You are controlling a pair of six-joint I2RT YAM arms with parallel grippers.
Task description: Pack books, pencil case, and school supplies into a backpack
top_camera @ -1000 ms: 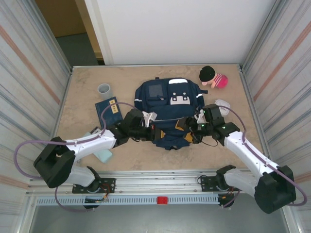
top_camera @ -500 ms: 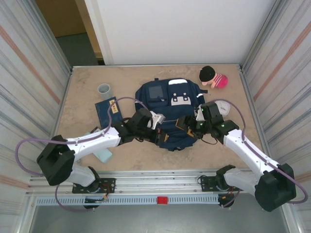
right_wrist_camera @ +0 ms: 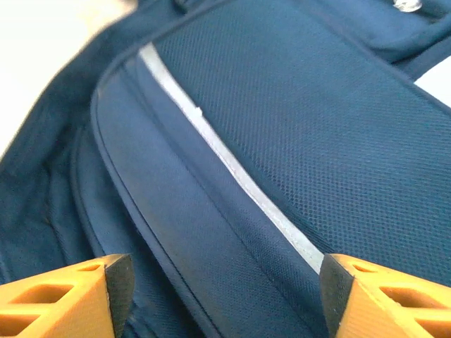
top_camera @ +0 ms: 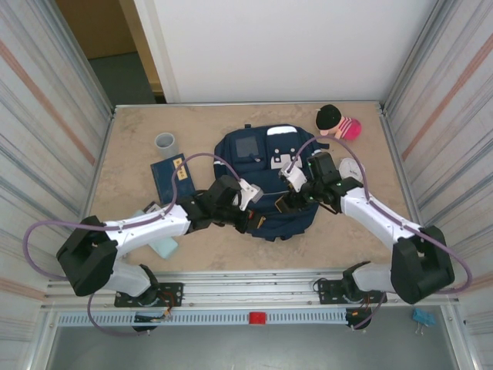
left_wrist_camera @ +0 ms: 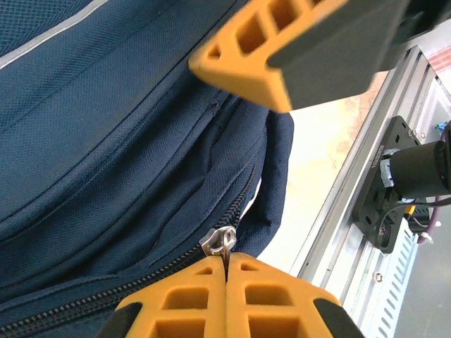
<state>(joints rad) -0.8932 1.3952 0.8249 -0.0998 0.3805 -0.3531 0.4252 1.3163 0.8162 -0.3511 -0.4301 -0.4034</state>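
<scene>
The navy backpack (top_camera: pixel 266 158) lies flat in the middle of the table, white stripes and grey patch facing up. My left gripper (top_camera: pixel 248 216) is at its near edge, shut on the metal zipper pull (left_wrist_camera: pixel 225 241) of the main zipper (left_wrist_camera: pixel 106 299). My right gripper (top_camera: pixel 287 198) hovers over the near right part of the backpack (right_wrist_camera: pixel 282 105), open, its fingers (right_wrist_camera: pixel 70 299) spread either side of a white stripe (right_wrist_camera: pixel 232 176) with only fabric below. The dark book (top_camera: pixel 171 176) lies left of the backpack. The pale teal pencil case (top_camera: pixel 163 246) peeks out beside my left arm.
A grey cup (top_camera: pixel 165 142) stands behind the book. A black-and-pink plush toy (top_camera: pixel 337 123) sits at the back right, a white object (top_camera: pixel 354 165) just beyond my right arm. The table's metal front rail (left_wrist_camera: pixel 366 176) runs close by the backpack's near edge.
My left gripper has held the zipper pull in nearly the same place. My right arm has swung back and left, bringing its gripper further over the backpack, jaws slightly narrower.
</scene>
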